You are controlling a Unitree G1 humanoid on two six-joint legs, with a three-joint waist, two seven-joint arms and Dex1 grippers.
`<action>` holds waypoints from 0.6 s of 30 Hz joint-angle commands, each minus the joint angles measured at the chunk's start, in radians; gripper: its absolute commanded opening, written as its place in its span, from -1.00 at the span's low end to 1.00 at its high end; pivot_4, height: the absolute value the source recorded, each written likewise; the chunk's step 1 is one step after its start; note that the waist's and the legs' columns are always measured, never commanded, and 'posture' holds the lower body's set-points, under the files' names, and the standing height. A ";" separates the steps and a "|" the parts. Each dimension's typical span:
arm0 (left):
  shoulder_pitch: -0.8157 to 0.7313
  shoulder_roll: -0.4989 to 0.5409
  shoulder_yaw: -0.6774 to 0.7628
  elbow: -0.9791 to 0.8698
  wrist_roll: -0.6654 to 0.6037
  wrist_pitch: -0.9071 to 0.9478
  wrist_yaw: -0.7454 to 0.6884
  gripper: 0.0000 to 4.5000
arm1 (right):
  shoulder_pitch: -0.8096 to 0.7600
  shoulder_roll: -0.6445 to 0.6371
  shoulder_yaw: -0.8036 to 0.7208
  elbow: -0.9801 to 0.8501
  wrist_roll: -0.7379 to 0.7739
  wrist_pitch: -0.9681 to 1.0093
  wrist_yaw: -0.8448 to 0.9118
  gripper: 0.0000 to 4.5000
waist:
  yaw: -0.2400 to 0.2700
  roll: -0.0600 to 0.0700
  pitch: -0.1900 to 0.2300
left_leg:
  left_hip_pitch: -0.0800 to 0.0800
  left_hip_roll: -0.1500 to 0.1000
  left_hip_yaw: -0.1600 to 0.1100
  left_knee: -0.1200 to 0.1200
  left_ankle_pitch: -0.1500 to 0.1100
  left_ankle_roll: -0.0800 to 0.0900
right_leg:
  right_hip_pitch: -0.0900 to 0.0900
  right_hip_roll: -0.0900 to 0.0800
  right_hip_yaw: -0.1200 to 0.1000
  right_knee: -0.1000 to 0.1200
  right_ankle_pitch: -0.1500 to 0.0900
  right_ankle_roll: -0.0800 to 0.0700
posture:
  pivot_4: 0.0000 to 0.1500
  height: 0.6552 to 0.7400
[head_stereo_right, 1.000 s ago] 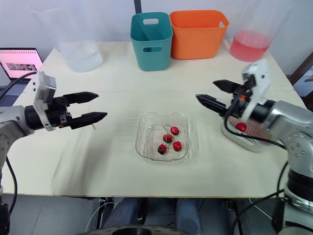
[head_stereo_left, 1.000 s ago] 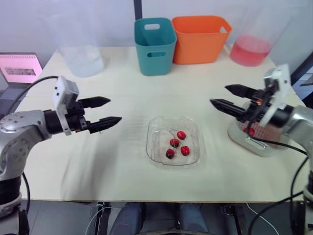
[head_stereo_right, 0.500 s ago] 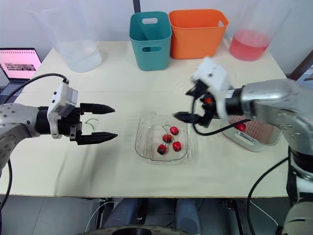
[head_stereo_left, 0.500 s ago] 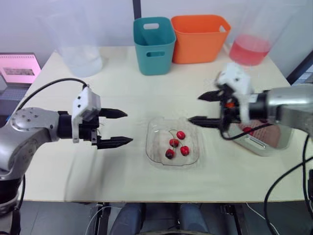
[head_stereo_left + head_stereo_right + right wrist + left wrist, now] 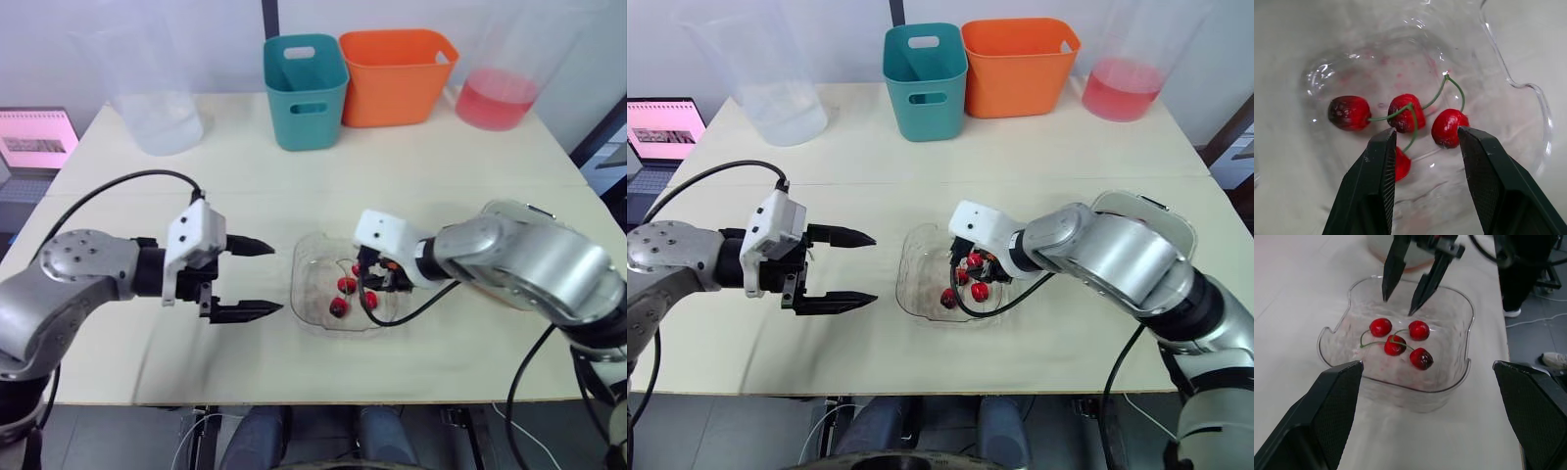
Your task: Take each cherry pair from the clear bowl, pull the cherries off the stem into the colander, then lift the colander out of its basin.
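- Four cherries (image 5: 1406,112), two pairs on green stems, lie on the floor of the clear bowl (image 5: 1459,377), straight under the right gripper (image 5: 1398,305).
- Right gripper's fingers are spread apart and pointing down into the bowl, tips inside the rim, and there is nothing between them.
- Beyond those fingertips sit the middle cherry and its crossed stems; one cherry lies just inside one finger (image 5: 1484,166), and another peeks out from behind the other finger.
- Whether either tip touches fruit, I cannot tell; from the left wrist view they stop short of the cherries.
- Left gripper (image 5: 276,279) hangs just beside the bowl, on the side away from the right gripper, fingers wide apart, empty, aimed at the bowl.
- Basin (image 5: 1161,217) sits behind the right arm, well apart from its fingertips.
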 commanded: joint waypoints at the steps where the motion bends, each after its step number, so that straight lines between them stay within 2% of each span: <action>1: -0.007 0.002 -0.004 -0.026 -0.003 -0.013 0.002 1.00 | -0.040 0.011 0.057 0.002 -0.073 -0.027 -0.001 -0.06 | 0.000 0.000 0.000 | 0.000 0.000 0.000 0.000 0.000 0.000 | 0.000 0.000 0.000 0.000 0.000 0.000 | 1.00 1.00; 7: -0.013 -0.019 -0.017 -0.033 -0.012 -0.010 0.023 1.00 | -0.105 0.006 0.229 0.038 -0.216 -0.098 0.030 -0.06 | -0.001 0.000 0.000 | 0.000 0.000 0.000 0.000 0.000 0.000 | 0.000 0.000 0.000 0.000 0.000 0.000 | 1.00 1.00; 18: -0.023 -0.056 -0.031 -0.043 -0.017 -0.010 0.073 1.00 | -0.140 0.017 0.378 0.114 -0.398 -0.166 0.105 -0.06 | -0.003 0.000 0.000 | 0.000 0.000 0.000 0.000 0.000 0.000 | 0.000 0.000 0.000 0.000 0.000 0.000 | 1.00 1.00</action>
